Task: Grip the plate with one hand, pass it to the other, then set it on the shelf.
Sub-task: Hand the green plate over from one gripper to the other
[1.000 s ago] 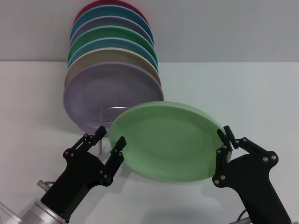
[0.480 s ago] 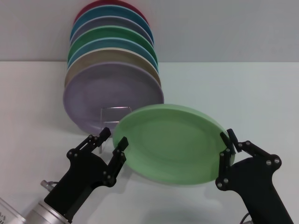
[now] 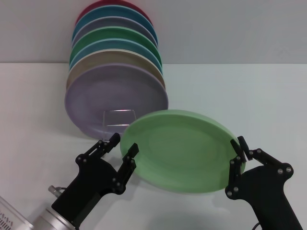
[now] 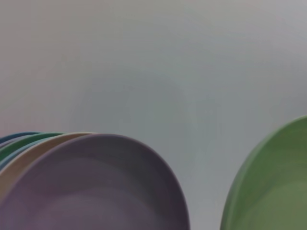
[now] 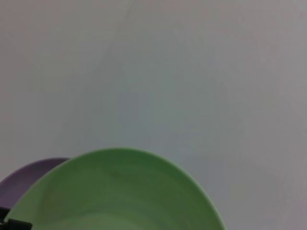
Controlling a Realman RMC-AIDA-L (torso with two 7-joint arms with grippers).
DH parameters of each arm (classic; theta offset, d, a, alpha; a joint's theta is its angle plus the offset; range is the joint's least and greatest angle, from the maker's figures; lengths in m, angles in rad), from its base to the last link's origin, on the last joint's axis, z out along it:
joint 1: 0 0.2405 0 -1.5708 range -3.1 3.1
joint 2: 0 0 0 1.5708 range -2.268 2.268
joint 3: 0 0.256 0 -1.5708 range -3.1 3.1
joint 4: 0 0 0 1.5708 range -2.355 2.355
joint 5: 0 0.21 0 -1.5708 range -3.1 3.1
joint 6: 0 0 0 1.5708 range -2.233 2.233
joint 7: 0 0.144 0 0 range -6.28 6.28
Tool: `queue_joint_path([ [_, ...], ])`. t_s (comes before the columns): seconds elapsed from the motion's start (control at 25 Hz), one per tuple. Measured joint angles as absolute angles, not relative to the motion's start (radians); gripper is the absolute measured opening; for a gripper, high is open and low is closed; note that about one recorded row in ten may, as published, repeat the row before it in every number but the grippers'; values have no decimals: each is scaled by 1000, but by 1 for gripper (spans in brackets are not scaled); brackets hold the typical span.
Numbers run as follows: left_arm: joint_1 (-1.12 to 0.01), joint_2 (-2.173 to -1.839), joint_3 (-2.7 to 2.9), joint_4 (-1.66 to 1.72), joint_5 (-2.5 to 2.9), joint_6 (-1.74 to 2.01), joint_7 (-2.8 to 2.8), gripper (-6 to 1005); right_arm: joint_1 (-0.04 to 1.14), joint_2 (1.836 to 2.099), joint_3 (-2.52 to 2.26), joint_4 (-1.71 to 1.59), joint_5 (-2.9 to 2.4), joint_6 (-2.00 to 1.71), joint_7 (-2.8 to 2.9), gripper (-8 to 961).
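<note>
Pinching the plate rim, right gripper clamped; left gripper spread beside it

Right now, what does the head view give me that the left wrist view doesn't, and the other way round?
Only the head view shows both claws: the right claw shut on the pale green plate, the left claw open at its other rim, plus the wire shelf and the full plate stack. The left wrist view adds nothing of its own, only a closer look. Both share the pale green plate and the lilac plate.
</note>
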State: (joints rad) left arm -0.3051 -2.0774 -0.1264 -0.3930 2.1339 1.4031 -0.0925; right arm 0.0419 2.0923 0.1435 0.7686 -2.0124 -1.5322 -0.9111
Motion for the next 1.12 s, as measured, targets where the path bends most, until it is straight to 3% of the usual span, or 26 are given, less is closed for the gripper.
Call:
queue_joint_path([
  [1.12,-312,-2077,-124,-400,2134,1392,-92,442,46,2091,143,764,-2013,-1523,-911,19],
])
